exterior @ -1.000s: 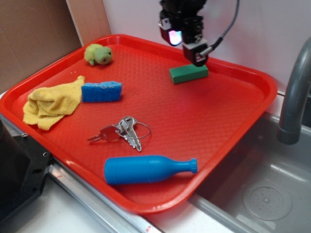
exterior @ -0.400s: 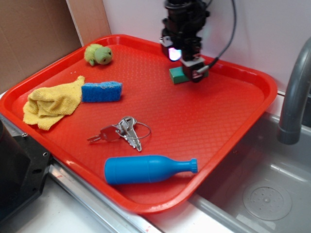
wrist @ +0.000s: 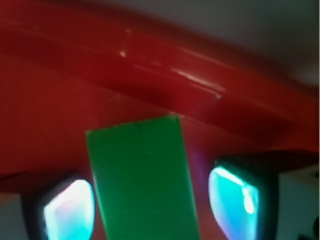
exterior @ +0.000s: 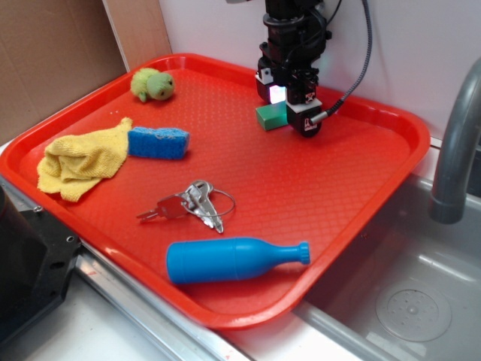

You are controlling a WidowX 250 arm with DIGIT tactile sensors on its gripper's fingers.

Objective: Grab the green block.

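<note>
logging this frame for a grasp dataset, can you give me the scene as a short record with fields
target: green block, at the far side of the red tray
gripper: gripper lowered over the block, open, a finger on each side with gaps visible
grasp state: block between the fingers, not yet clamped
other items on tray: plush frog, yellow cloth, blue sponge, keys, blue bottle lying on its side
beside tray: sink with grey faucet

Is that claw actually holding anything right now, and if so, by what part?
Nothing yet. The claw is open, one finger on each long side of the green block, with visible gaps, so it is straddled, not gripped.
</note>
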